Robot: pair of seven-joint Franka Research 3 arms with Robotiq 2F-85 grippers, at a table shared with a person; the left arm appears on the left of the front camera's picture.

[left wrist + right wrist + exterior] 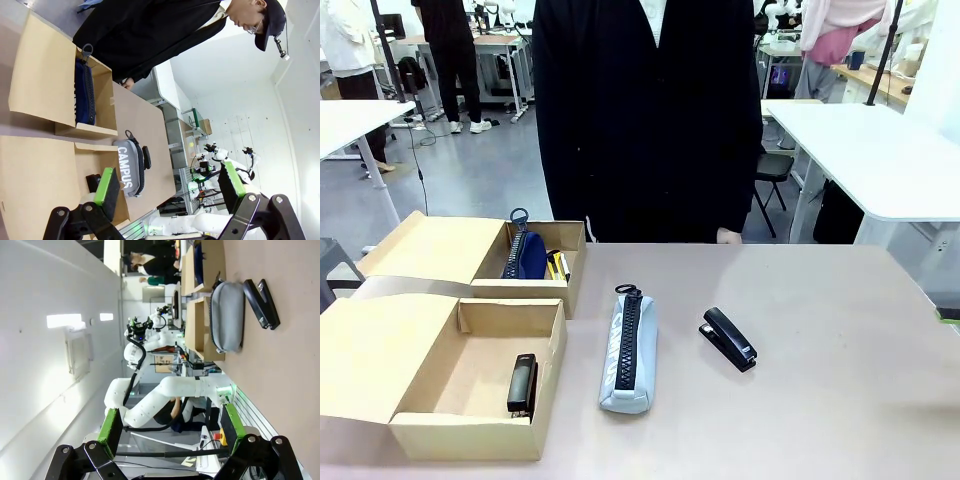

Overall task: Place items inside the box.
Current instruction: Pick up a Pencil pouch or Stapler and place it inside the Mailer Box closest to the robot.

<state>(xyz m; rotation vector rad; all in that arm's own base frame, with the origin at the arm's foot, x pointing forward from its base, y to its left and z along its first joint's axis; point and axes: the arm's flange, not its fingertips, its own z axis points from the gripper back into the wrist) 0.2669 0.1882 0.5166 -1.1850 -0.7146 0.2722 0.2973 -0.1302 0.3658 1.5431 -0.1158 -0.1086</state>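
Grey pencil case is recorded on the table beside the near box, a black stapler at its right. A second stapler is noted inside that box, the navy case in the far box. Left gripper and right gripper are seen spread wide, empty.

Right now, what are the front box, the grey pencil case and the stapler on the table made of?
The front box looks like matte brown cardboard: folded flaps. The grey pencil case seems soft fabric, black zip. The stapler looks black plastic or painted metal, slightly shiny.
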